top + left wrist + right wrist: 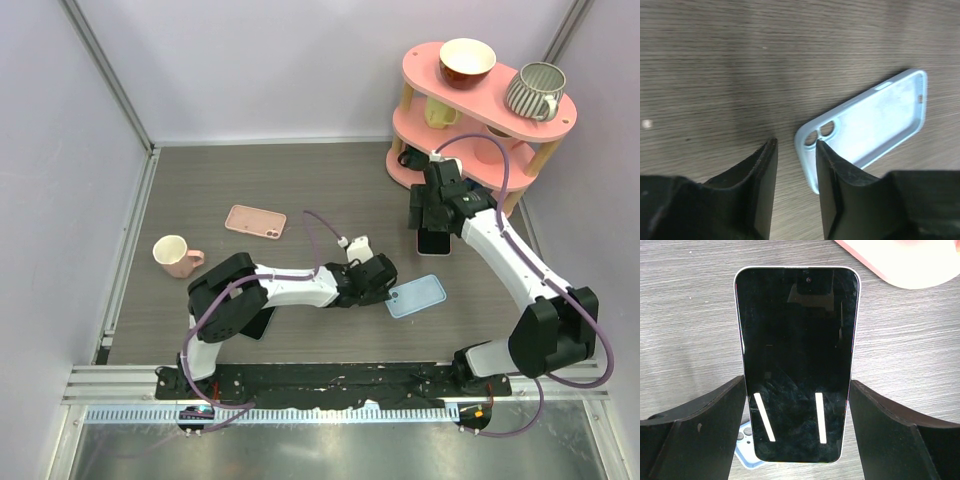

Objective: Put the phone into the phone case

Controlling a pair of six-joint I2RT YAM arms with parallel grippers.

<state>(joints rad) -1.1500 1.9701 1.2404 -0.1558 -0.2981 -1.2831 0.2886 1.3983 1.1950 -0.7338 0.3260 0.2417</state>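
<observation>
The light blue phone case [417,296] lies open side up on the table; in the left wrist view [875,115] its camera cut-outs face my fingers. My left gripper [386,290] [795,144] is open and straddles the case's camera-end wall, one finger over the cut-outs and one outside. The phone [433,240] is black-screened with a pale rim. My right gripper [436,228] [797,382] is shut on its long sides [796,355], screen towards the camera, just beyond the case. A corner of the blue case [743,440] shows below the phone.
A pink phone case [255,221] and a pink mug [176,256] lie at the left. A pink three-tier shelf [487,120] with a bowl, a striped mug and a yellow cup stands at the back right, close behind my right gripper. A dark flat object [262,323] lies under my left arm.
</observation>
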